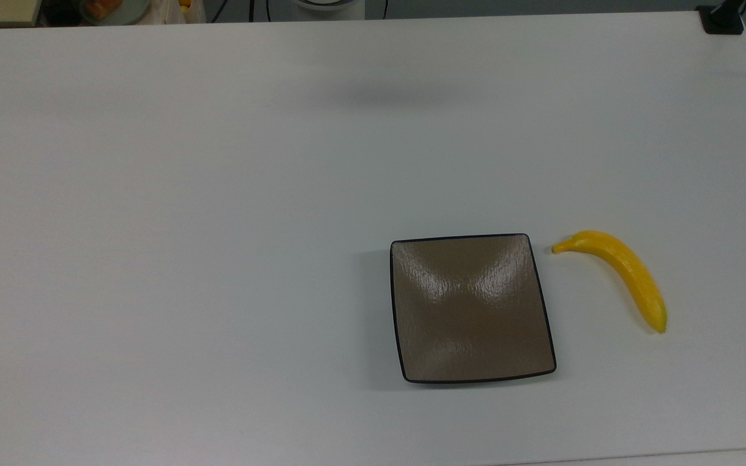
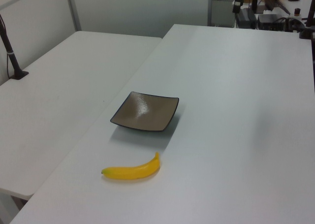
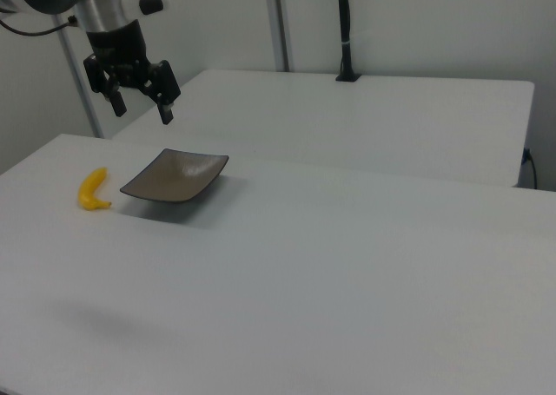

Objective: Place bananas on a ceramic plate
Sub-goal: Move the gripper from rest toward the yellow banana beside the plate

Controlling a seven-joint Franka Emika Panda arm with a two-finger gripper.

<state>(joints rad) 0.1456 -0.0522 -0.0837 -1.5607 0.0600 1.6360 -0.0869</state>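
- Lying flat on the white bench (image 1: 217, 226), the single bright yellow, smooth, gently curved banana (image 1: 619, 272) sits just beside the plate at about 3 o'clock of it in the top view, not touching it, with its short stem tip turned toward the plate's upper corner.
- The square, glossy brown-taupe ceramic plate (image 1: 473, 307) with a thin dark rim holds nothing; its dished centre shows only glare.
- In the left view the banana (image 2: 133, 171) lies at 6 o'clock of the plate (image 2: 145, 112), with a strip of bare bench between them.
- The black two-finger tool (image 3: 139, 108) hangs high in the air in the right view, at roughly 11 o'clock of the plate (image 3: 174, 176), its fingers spread wide and gripping nothing.
- Judged from this, no part of the task is done: the reach, the grasp, the lift and the placing on the plate are all left.
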